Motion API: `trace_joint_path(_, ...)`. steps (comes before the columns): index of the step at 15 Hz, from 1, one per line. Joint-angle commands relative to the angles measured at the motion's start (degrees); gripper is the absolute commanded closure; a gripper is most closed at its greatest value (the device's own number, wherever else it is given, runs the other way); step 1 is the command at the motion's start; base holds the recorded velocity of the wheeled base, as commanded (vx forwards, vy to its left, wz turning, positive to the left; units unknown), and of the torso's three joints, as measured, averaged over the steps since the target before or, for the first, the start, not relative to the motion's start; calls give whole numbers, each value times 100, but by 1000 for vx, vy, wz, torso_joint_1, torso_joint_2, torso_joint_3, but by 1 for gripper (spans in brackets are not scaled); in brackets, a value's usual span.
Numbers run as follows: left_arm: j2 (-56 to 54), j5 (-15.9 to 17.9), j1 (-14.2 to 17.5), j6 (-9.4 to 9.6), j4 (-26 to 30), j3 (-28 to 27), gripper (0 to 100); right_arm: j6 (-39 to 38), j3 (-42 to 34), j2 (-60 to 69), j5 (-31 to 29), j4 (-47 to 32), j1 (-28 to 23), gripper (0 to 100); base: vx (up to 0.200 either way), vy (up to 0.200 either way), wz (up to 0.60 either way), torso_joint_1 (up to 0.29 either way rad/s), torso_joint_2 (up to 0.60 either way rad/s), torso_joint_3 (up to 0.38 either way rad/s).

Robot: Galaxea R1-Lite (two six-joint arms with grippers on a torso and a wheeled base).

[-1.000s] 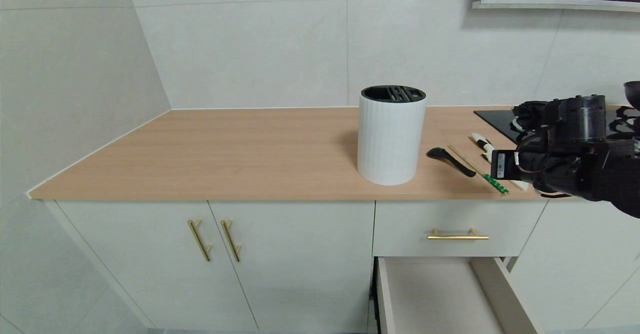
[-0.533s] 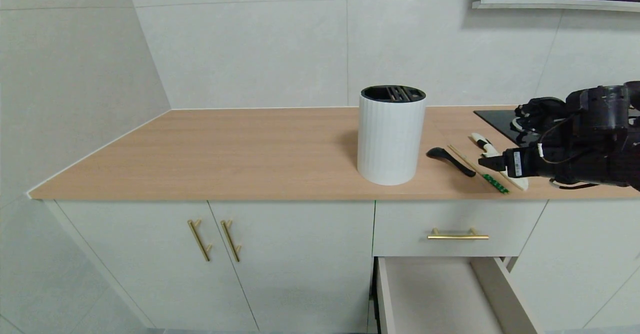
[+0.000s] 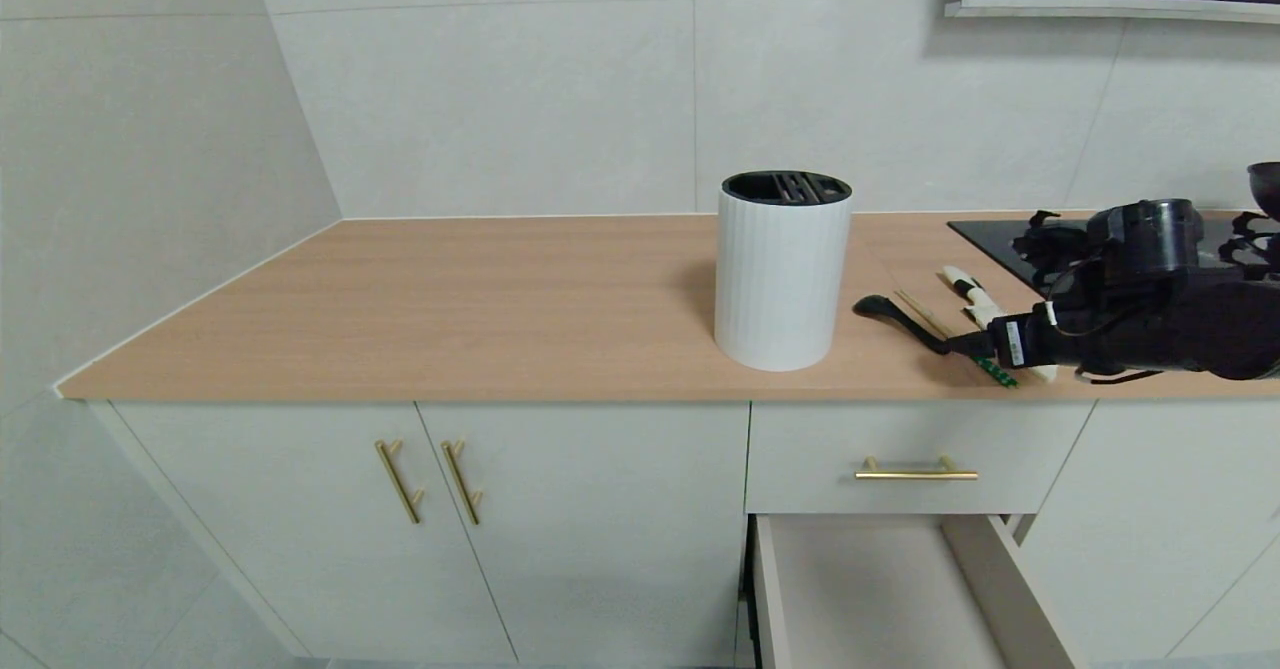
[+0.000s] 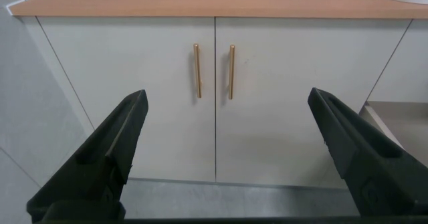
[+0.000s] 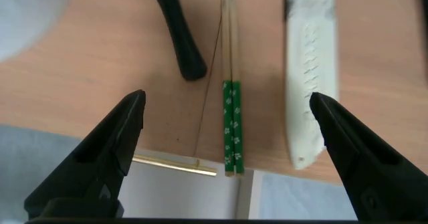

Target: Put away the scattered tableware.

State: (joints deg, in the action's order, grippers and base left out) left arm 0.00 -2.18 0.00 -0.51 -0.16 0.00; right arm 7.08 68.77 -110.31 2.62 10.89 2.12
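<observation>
Head view first: a white ribbed utensil holder (image 3: pixel 782 279) with a black slotted top stands upright right of centre on the wooden countertop (image 3: pixel 450 299). Just to its right, 3 pieces of tableware lie flat side by side: a black spoon (image 3: pixel 893 318) nearest the holder, then a pair of chopsticks (image 3: pixel 935 327) with green ends, then a white knife (image 3: pixel 968 289) by the black cooktop (image 3: pixel 990 239). From the right edge of the frame the right gripper (image 3: pixel 968 343) hangs low over the near ends of the chopsticks, close to the countertop's front edge. Below, at lower right, a drawer (image 3: pixel 870 589) stands pulled open under a shut one with a gold handle (image 3: pixel 915 469). Over to the left wrist view: the left gripper (image 4: pixel 227 157) has its 2 fingers (image 4: pixel 107 150) spread wide, facing 2 white cabinet doors (image 4: pixel 134 97) with 2 upright gold handles (image 4: pixel 196 70), under the countertop's edge. Now the right wrist view: the right gripper (image 5: pixel 224 164) is spread wide too, nothing between its fingers (image 5: pixel 107 160) but air, looking down at a slant. The chopsticks (image 5: pixel 231 127) lie in line with the gap, the spoon handle (image 5: pixel 179 33) just beside them on one side, the knife (image 5: pixel 311 77) a little apart on the other, none touching.
</observation>
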Motion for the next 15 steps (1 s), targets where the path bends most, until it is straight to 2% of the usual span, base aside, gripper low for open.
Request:
trace_joint_path(1,9,-2,0,-2,-2,0,0,12,-4,-245,10,10,-1,0,0,0,0,0,0,0)
trace_joint_path(15,9,-2,0,-2,-2,0,0,-5,5,-430,-34,28,148,0,0,0,0,0,0,0)
